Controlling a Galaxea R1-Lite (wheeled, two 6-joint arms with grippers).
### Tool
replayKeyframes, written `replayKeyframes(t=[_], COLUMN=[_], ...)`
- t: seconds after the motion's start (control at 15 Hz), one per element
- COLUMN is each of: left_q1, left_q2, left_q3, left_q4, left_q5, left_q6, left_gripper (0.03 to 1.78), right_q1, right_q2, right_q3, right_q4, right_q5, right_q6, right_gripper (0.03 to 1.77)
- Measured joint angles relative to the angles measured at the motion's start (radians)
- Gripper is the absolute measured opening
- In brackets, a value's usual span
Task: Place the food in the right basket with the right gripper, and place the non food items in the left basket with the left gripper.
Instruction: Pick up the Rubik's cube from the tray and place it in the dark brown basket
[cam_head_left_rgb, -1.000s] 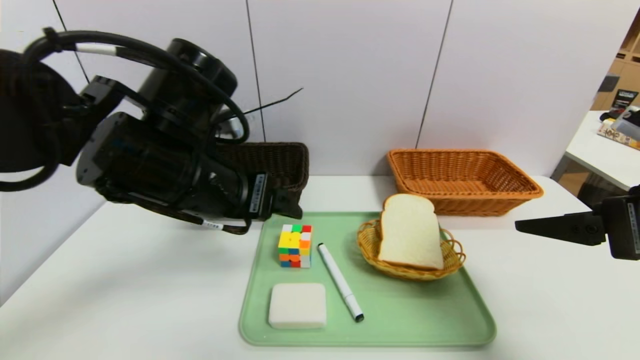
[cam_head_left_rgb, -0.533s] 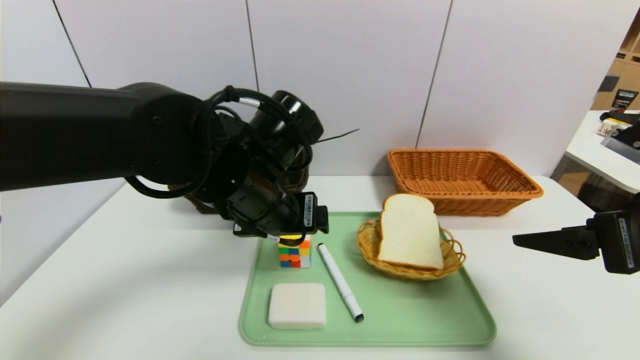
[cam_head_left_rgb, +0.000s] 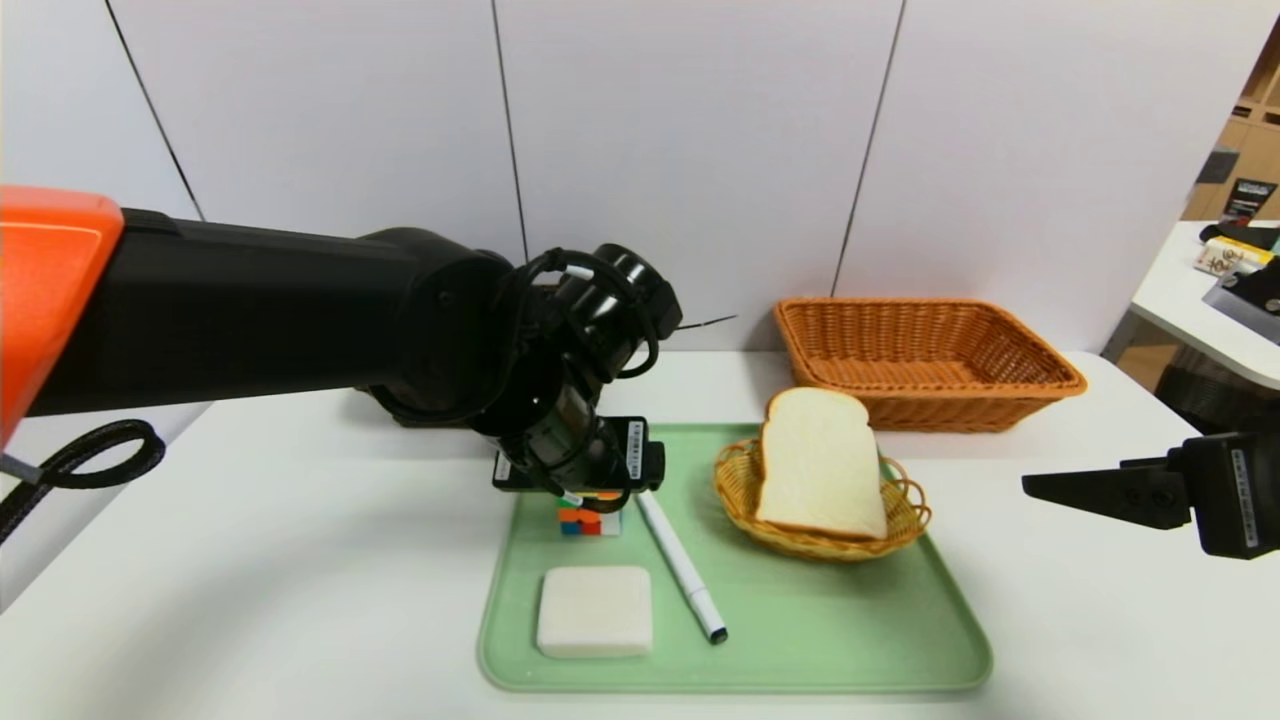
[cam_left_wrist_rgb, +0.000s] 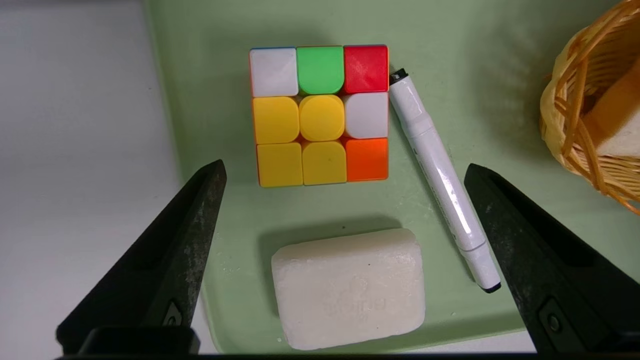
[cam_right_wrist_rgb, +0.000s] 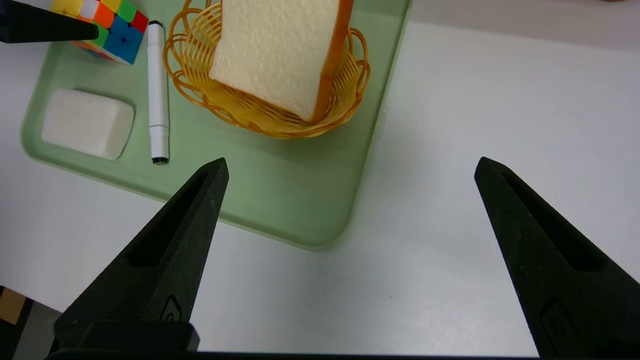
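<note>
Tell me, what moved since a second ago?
The left gripper came down over the cube on the green tray, open, holding nothing. The right gripper stayed open at the side. Cube, pen, bread stayed put.

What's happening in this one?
The left gripper hangs open over the puzzle cube on the green tray, holding nothing. A marker, a white block and a bread slice in a small wicker basket also sit there. The right gripper waits open beside the tray.
</note>
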Motion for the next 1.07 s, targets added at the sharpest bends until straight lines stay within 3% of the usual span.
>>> replayKeyframes(t=[1.07], left_q1=[0.025], left_q2=[0.103], left_q3=[-0.028], left_q4=[-0.007], left_q5=[0.006], left_q6=[0.0], left_gripper=[1.69], right_q1=[-0.024], right_q2=[-0.061], right_q3=[0.059], right_q4=[0.0], right_q5=[-0.001], right_q6=[0.0], right_gripper=[1.7])
